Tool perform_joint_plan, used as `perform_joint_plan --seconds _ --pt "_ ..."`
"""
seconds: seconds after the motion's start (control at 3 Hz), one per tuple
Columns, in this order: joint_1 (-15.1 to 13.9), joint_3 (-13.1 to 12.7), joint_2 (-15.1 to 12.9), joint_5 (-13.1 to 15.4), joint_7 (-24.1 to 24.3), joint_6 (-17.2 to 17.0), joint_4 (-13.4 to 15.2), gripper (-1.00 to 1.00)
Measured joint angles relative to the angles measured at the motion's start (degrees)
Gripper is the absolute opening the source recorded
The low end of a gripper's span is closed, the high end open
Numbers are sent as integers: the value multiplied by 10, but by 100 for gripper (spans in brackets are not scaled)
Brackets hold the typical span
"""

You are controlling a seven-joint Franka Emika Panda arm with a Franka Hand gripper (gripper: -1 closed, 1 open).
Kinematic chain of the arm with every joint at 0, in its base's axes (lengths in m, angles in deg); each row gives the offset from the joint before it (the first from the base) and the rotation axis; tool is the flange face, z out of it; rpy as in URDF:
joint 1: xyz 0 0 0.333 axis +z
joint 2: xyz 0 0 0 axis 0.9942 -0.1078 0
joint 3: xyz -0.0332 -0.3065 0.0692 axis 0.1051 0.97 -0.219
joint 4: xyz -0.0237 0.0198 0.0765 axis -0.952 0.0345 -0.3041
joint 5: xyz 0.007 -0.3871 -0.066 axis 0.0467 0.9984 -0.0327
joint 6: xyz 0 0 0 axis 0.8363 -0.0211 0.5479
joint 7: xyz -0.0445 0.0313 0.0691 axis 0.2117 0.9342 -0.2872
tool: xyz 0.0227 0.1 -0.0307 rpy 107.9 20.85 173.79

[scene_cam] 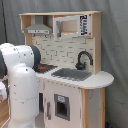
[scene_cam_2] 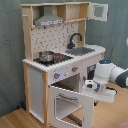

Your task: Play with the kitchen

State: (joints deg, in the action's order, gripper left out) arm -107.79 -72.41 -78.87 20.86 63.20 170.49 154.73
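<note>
We find the pincer (scene_cam_2: 90,85) in the second exterior view just beside the top edge of the oven door (scene_cam_2: 70,104), which hangs open; we cannot tell how wide it is spread or whether it holds anything. Behind it the white arm (scene_cam_2: 114,75) reaches in from the second exterior view's right. The kitchen (scene_cam_2: 60,60) stands on a light wooden floor (scene_cam_2: 15,119) against a grey curtain (scene_cam_2: 10,50). On its countertop we see a small pot (scene_cam_2: 46,56) on the stovetop (scene_cam_2: 54,59), then the grey sink (scene_cam: 72,74) with its black faucet (scene_cam: 82,59). Above hang the hood (scene_cam: 38,29) and the microwave (scene_cam: 72,26).
</note>
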Motion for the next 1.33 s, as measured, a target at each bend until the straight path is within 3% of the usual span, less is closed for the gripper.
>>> perform_joint_plan --seconds 0.33,0.67,1.0,1.33 --pt "0 0 18 0 22 -11 -2 -100" --pt "0 -1 22 0 27 -13 -3 100" --pt "0 -1 36 0 40 -19 -6 100" --pt "0 -1 80 0 77 -37 -26 100"
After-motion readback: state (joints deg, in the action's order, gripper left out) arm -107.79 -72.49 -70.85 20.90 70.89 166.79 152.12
